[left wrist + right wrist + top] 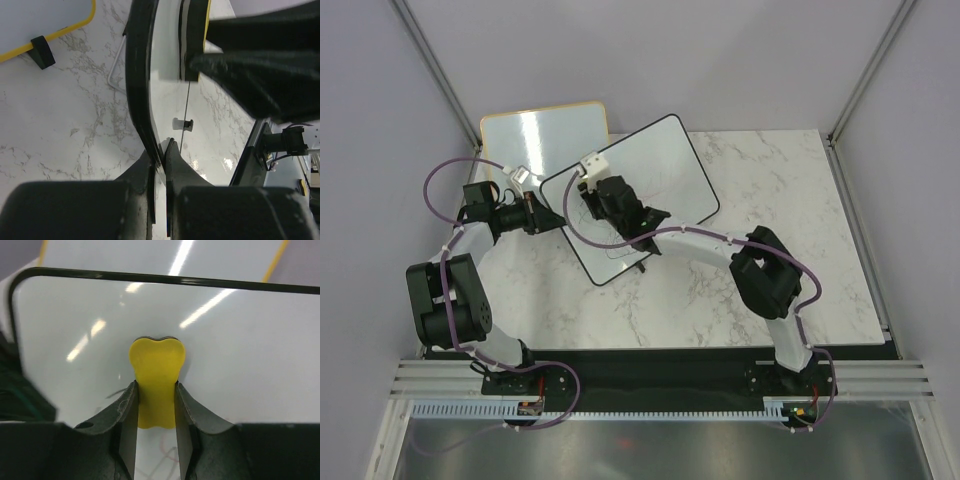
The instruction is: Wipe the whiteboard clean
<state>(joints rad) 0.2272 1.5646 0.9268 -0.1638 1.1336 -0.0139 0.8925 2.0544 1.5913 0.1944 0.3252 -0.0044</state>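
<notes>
The whiteboard [665,165] is being held tilted up above the marble table, turned at an angle. From overhead it is sitting toward 11 o'clock of the table's middle, with one rounded corner pointing to 6 o'clock. Faint dark scribbles are showing on its near half, and the right wrist view is showing a thin red mark too.

The left gripper [548,217] is reaching in from 9 o'clock. Its fingers are nearly closed, pinching the board's black frame [142,100] between them. The right gripper [605,195] is hanging over the board's left half. Its fingers are part open, clamping a yellow eraser [157,360] whose dark felt side is facing the white surface. I cannot tell whether the eraser is touching the board.

A smaller orange-framed board [545,135] is sitting at 10 o'clock of the whiteboard. Its corner is just beside the whiteboard's far edge, and whether they are touching is unclear. The two grippers are working near each other, and the right arm's dark body [250,70] is filling the upper right of the left wrist view.

Grey walls are closing in at 9, 12 and 3 o'clock. The whiteboard's far corner is showing near the table's 12 o'clock edge. Bare marble is stretching from 3 to 6 o'clock of the board, out to the table's right edge.
</notes>
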